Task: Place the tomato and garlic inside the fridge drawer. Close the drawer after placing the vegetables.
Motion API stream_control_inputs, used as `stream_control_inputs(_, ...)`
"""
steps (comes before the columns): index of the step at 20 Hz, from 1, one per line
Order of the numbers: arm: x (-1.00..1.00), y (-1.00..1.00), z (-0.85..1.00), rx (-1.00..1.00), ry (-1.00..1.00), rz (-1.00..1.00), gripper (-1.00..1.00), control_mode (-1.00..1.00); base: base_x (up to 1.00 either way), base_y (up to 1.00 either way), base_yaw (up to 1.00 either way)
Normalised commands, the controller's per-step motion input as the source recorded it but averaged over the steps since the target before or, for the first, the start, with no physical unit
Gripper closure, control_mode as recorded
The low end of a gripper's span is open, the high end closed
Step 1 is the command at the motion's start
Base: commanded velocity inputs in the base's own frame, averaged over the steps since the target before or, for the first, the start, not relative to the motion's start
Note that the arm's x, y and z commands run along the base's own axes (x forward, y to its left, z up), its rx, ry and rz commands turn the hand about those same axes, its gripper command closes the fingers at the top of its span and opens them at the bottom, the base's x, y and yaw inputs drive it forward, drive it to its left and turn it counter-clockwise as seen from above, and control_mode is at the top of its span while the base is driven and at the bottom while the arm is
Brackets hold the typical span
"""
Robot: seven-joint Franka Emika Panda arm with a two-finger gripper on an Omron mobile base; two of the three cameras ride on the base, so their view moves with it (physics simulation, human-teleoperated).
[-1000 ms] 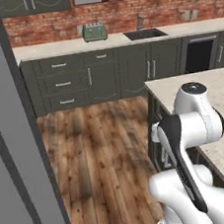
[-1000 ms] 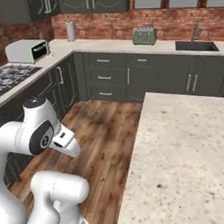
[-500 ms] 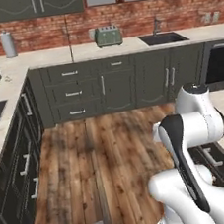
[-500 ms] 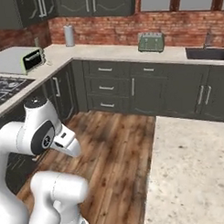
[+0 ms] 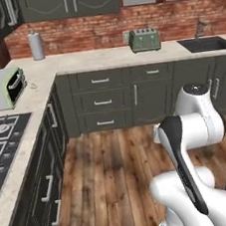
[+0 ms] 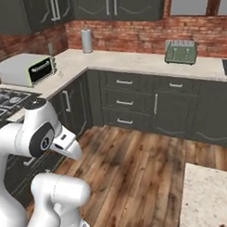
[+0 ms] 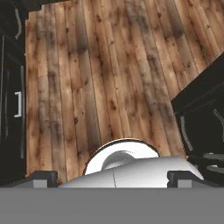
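Note:
The tomato, the garlic and the fridge drawer are all out of view. In the hand view my gripper (image 7: 113,177) points down at the wooden floor (image 7: 100,78), and its two dark fingertips (image 7: 43,176) stand far apart with nothing held between them. The arm is folded close over the base, with its dark-striped link (image 5: 184,166) rising in the left base view. A tiny pale speck (image 6: 60,72) lies on the counter beside the toaster oven, too small to identify.
An L-shaped counter runs along the left and back walls, with a toaster oven (image 6: 28,69), a stove (image 5: 1,144), a paper towel roll (image 5: 36,45), a green toaster (image 5: 144,40) and a sink (image 5: 207,43). The island corner (image 6: 208,195) sits at lower right. Open wooden floor (image 5: 111,165) lies ahead.
The whole picture has swung: the camera turned left, which brought the stove and toaster oven counter into view and slid the island off to the right. The arm's pose is unchanged.

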Motion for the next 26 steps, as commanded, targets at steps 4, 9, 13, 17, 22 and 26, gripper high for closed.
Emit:
stream_control_inputs(4,0.0,0.0,0.0,0.0,0.0,0.0,-1.0,1.0,1.0,-0.13,0.47)
stream_control_inputs(9,0.0,0.0,0.0,0.0,0.0,0.0,-1.0,1.0,1.0,-0.15,0.53)
stream_control_inputs(13,0.0,0.0,0.0,0.0,0.0,0.0,-1.0,1.0,1.0,-0.32,0.51)
stream_control_inputs(17,0.0,0.0,0.0,0.0,0.0,0.0,-1.0,1.0,1.0,-0.5,0.48)
stream_control_inputs(22,0.0,0.0,0.0,0.0,0.0,0.0,-1.0,1.0,1.0,-0.53,0.47)
stream_control_inputs(26,0.0,0.0,0.0,0.0,0.0,0.0,-1.0,1.0,1.0,-0.55,0.48)
